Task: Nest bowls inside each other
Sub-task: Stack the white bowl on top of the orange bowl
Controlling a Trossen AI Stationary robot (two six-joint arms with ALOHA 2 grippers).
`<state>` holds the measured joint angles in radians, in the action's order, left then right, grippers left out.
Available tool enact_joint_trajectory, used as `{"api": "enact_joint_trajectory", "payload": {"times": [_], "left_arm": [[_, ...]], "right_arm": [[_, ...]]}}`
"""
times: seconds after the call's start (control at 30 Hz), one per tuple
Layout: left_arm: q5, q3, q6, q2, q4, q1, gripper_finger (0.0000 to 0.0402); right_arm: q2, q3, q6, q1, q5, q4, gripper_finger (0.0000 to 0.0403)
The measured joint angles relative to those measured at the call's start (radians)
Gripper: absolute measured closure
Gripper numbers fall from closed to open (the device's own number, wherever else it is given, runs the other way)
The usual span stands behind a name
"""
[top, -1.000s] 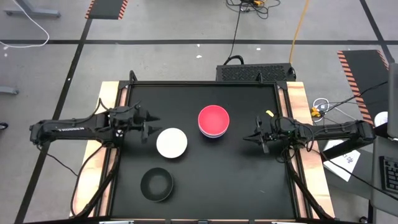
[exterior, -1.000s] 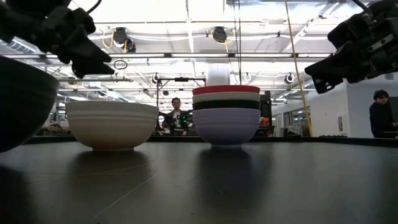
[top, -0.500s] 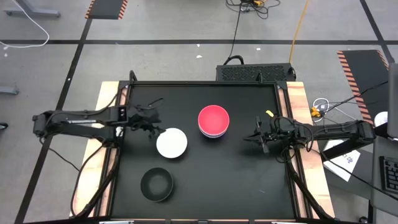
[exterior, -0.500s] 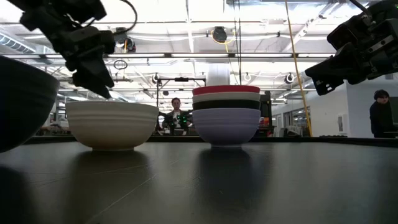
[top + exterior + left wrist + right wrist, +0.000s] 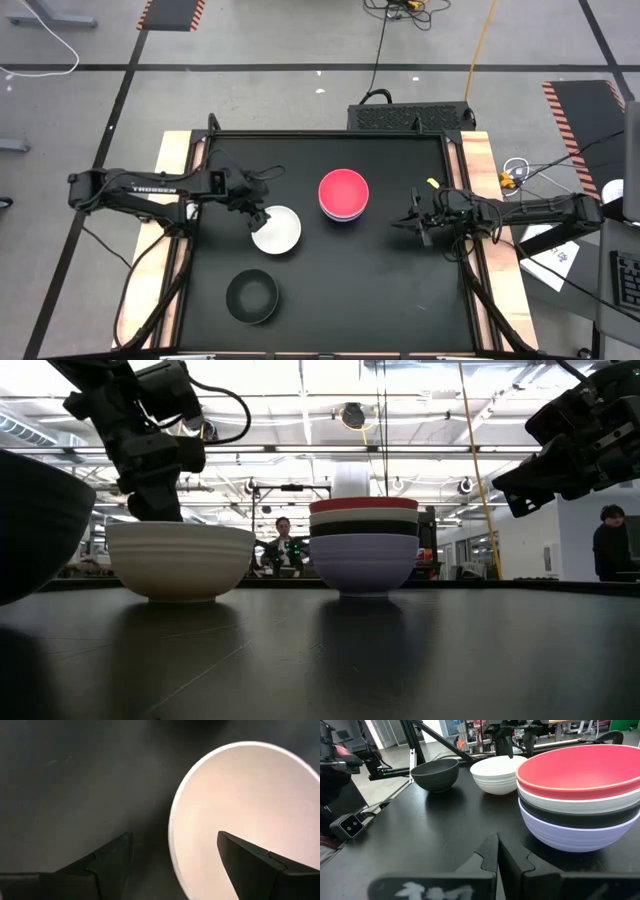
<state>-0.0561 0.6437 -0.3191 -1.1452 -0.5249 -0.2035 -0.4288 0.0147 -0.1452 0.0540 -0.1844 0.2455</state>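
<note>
A black table (image 5: 400, 290) carried everything. Directly on it stood a stack of bowls (image 5: 343, 194) with red on top and lavender at the bottom touching the surface. A lone white bowl (image 5: 276, 229) sat just beside the stack, toward the left arm's side, and a black bowl (image 5: 251, 297) stood farther off, beyond the white one.

The stack (image 5: 343, 195) runs red on top, then white, black and lavender at the bottom. A white bowl (image 5: 276, 229) and a black bowl (image 5: 252, 297) sit on the black table (image 5: 380, 290).

Grey taped floor (image 5: 250, 90), perhaps concrete.
</note>
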Motion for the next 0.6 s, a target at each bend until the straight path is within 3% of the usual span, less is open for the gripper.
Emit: {"api": "enact_joint_trajectory", "payload": {"times": [0.27,0.6], "left_arm": [[0.025,0.0,0.019,-0.013,0.012,0.003,0.0108],[-0.027,0.0,0.046,-0.013,0.004,0.004,0.0108]], "right_arm": [[0.0,0.0,0.0,0.0,0.0,0.001,0.0403],[0.0,0.0,0.0,0.0,0.0,0.004,0.0403]]}}
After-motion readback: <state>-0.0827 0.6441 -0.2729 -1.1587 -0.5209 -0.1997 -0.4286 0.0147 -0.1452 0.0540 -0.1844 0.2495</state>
